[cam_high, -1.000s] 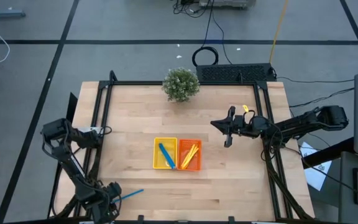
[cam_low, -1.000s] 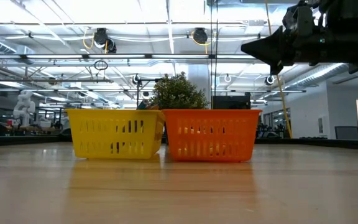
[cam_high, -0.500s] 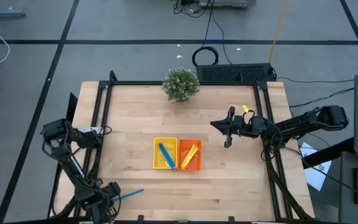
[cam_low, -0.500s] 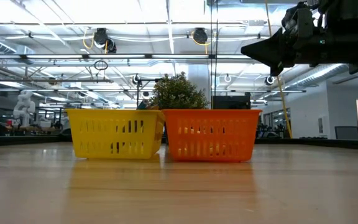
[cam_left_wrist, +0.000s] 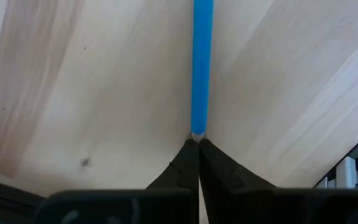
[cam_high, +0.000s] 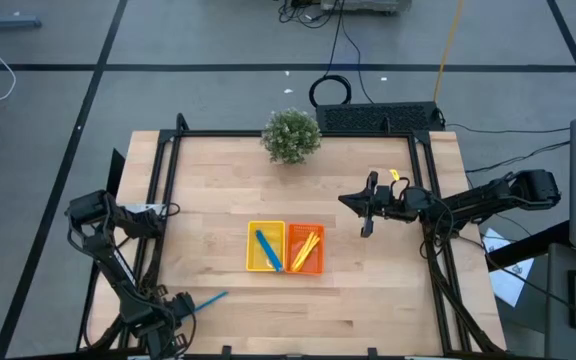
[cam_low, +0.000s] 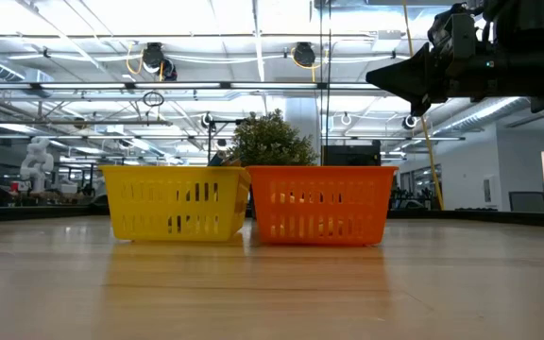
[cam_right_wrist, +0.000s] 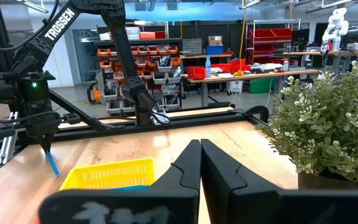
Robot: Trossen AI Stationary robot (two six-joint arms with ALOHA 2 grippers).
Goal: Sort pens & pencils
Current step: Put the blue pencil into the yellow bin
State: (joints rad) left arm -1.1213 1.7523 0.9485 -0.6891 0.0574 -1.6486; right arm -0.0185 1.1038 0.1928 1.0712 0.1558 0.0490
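Left gripper (cam_high: 173, 310) sits at the table's (cam_high: 368, 290) near-left corner, fingers pinched on one end of a blue pen (cam_high: 206, 300), end-grip so it drops lengthwise into a tray. Right gripper (cam_high: 366, 212) fingers together, empty, parked above the table right of the trays, out of the way. Yellow tray (cam_high: 265, 248) holds a blue pen, orange tray (cam_high: 307, 249) yellow pencils
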